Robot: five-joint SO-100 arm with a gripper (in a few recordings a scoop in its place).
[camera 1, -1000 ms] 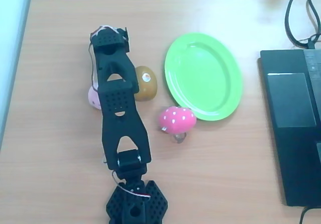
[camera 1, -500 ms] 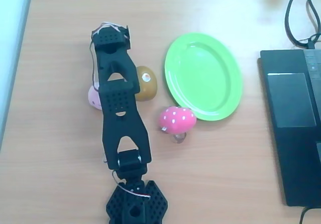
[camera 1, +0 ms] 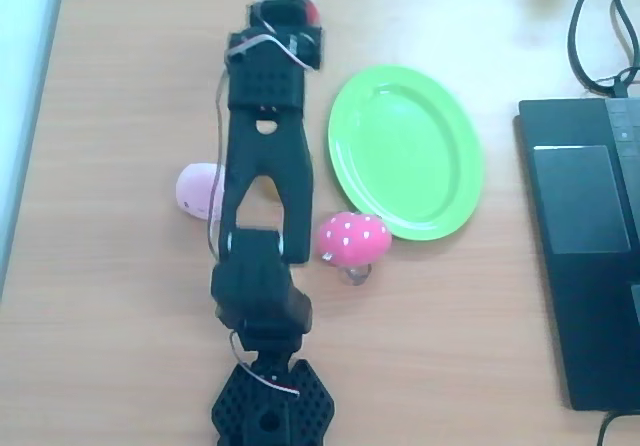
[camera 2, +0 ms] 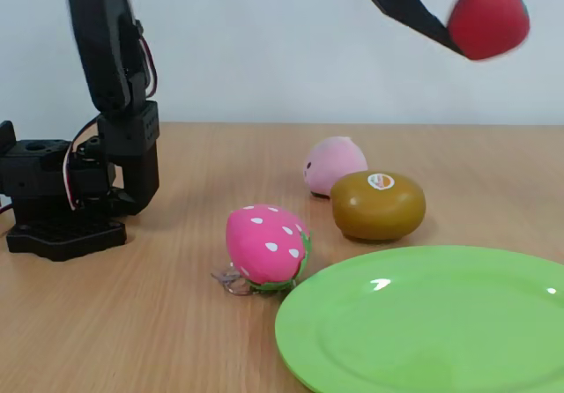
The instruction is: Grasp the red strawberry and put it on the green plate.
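My gripper [camera 2: 471, 1] is raised high above the table and shut on the red strawberry [camera 2: 487, 18], a plain solid-red toy. In the overhead view the gripper [camera 1: 288, 11] lies near the picture's top, left of the green plate's far end, and a sliver of the strawberry [camera 1: 313, 13] shows at its right side. The green plate [camera 1: 405, 151] is a large lime oval resting on the wood, with nothing on it. In the fixed view the plate [camera 2: 432, 322] fills the front right, well below the held fruit.
A pink white-dotted toy [camera 1: 352, 238] [camera 2: 264, 245] touches the plate's near rim. A brown kiwi [camera 2: 379, 203] and a pale pink round toy [camera 1: 198, 188] [camera 2: 335, 164] lie under and beside the arm. A dark laptop [camera 1: 585, 246] and cables [camera 1: 600, 26] are at the right.
The arm has stretched out and risen, carrying the gripper up the overhead picture and rightward toward the plate. The red strawberry now shows in it. The arm now covers the kiwi.
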